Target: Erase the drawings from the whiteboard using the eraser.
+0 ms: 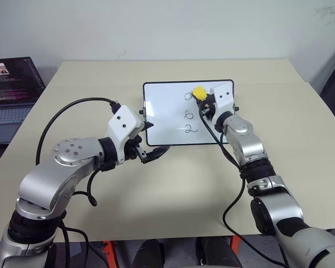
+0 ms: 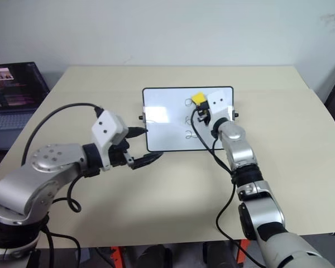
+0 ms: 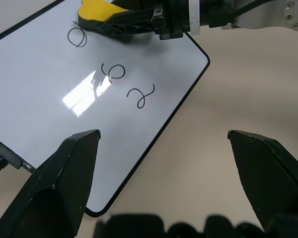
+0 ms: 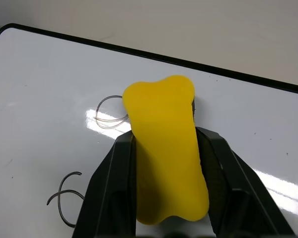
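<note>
Right gripper [image 4: 164, 186] clamped on the yellow eraser [image 4: 166, 148], over the whiteboard [image 1: 162, 114] at the table's [image 1: 156, 190] centre, just at three o'clock of the topmost of the drawings [image 1: 188, 113]. Left gripper [image 3: 161, 163] spread apart, off the board's seven o'clock corner, holding nothing.

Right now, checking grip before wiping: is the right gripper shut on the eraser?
Shut: the right gripper has both fingers against the eraser's sides.

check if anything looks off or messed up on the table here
Nothing stands out. The whiteboard lies flat and square on the table, its three drawings unsmudged, and the right gripper holds the eraser beside the top one.
</note>
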{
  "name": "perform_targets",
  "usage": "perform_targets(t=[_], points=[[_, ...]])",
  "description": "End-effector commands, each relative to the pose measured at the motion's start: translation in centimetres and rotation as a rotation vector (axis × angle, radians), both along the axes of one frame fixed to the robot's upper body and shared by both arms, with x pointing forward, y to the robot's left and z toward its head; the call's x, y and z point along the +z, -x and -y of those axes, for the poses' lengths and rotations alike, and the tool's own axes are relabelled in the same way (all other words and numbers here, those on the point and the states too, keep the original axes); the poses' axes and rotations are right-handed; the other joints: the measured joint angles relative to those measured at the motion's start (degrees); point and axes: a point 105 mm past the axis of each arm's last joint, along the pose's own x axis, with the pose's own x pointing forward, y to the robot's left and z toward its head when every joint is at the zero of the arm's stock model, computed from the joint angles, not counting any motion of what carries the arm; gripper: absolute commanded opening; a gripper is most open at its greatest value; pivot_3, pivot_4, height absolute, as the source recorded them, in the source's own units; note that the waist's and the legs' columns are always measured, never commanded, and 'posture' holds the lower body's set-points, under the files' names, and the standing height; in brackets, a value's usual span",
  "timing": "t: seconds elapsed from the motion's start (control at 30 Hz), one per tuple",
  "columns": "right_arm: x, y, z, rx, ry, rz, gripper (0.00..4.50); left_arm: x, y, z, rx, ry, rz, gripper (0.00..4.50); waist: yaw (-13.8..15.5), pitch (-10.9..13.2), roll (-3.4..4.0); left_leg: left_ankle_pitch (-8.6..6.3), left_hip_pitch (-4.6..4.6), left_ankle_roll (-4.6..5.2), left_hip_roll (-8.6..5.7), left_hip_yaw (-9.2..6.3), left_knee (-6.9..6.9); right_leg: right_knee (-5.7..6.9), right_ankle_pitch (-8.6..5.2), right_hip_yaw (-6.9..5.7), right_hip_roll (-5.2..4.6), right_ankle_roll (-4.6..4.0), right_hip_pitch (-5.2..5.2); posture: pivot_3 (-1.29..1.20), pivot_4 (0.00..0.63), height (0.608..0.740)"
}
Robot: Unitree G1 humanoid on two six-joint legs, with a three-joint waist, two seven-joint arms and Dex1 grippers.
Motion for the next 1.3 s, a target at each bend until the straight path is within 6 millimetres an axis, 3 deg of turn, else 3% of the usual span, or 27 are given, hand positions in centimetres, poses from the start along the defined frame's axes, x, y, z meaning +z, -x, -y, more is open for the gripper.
perform_targets(t=[0.03,0.67,0.9,1.3], points=[[-0.1,0.0,-1.1,0.024,0.009,-0.013,1.37,1.3,0.2,-0.2,0.009,-0.004,0.06,4.5,-0.02,0.0,0.0,0.0,0.0,0.0,0.0,0.0,0.0,0.0,0.0,0.0,0.0,0.0,0.0,0.0,0.15,0.74],[-0.1,0.7,-5.1,0.112,0.003,-0.018,1.37,1.3,0.0,-0.4,0.027,0.005,0.061,4.5,0.06,0.0,0.0,0.0,-0.01,0.0,0.01,-0.02,0.01,0.0,0.0,-0.02,0.0,0.0,0.0,0.0,0.15,0.74],[-0.4,0.4,-3.7,0.087,0.024,-0.021,1.37,1.2,-0.1,-0.3,0.024,0.01,0.061,4.5,0.11,0.0,0.0,0.0,-0.01,0.0,0.0,-0.03,0.0,-0.01,0.0,-0.02,0.0,0.0,0.0,0.0,0.15,0.74],[-1.6,-0.2,1.3,-0.006,0.092,-0.043,1.37,1.2,-0.5,0.0,0.009,0.015,0.062,4.5,1.56,-0.01,-0.01,0.0,-0.01,0.0,-0.02,-0.07,0.05,-0.03,0.0,-0.06,-0.01,0.0,0.05,0.0,0.15,0.74]])
